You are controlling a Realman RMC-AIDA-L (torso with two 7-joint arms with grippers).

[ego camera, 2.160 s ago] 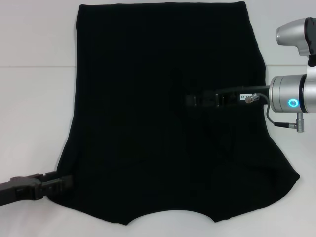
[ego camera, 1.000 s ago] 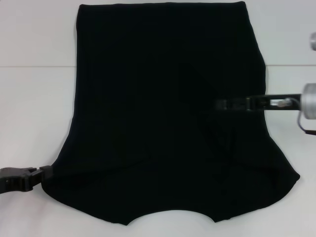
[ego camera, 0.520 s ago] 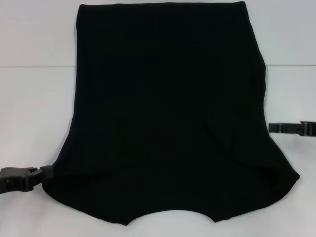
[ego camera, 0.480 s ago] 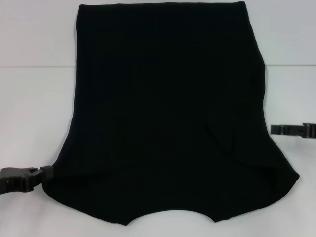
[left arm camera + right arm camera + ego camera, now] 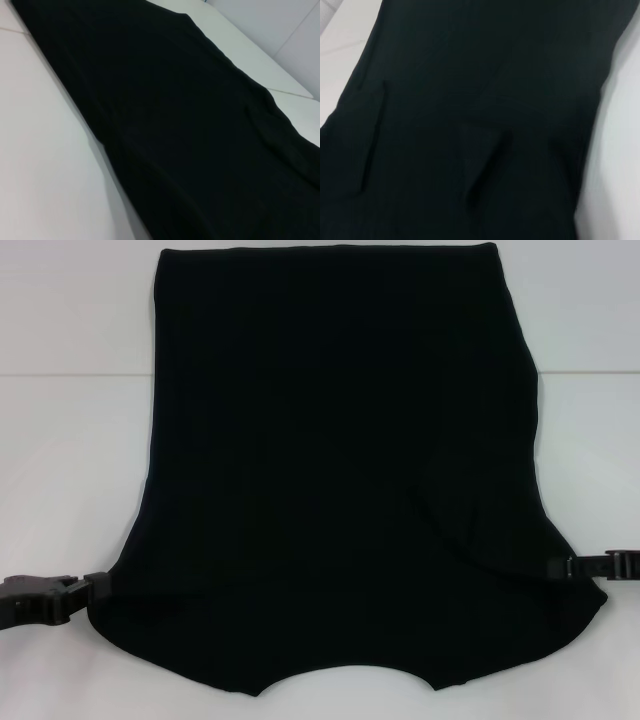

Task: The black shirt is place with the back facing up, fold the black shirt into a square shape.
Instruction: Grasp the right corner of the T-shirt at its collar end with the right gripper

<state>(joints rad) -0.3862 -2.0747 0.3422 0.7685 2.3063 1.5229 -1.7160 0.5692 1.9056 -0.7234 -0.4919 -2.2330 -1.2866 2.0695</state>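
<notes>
- Black soft fabric is filling most of the head view: the black shirt [image 5: 340, 470] is lying flat on the white table [image 5: 70, 440], with its sides already folded inward so it is forming a tall panel.
- Its long axis is running away from the robot; the curved neckline is pointing toward the robot at the near edge, and the straight hem is lying at the far end.
- The near part is flaring wider than the far part, with a faint crease showing on the robot's right side.
- The left end effector [image 5: 82, 590] is sitting low at the shirt's near left corner, its tip touching the fabric edge; it is gripping the cloth.
- The right end effector [image 5: 568, 567] is reaching in at the near right edge, its tip just over the cloth; its opening cannot be told.
- Both wrist views are showing only dark cloth and pale table.
</notes>
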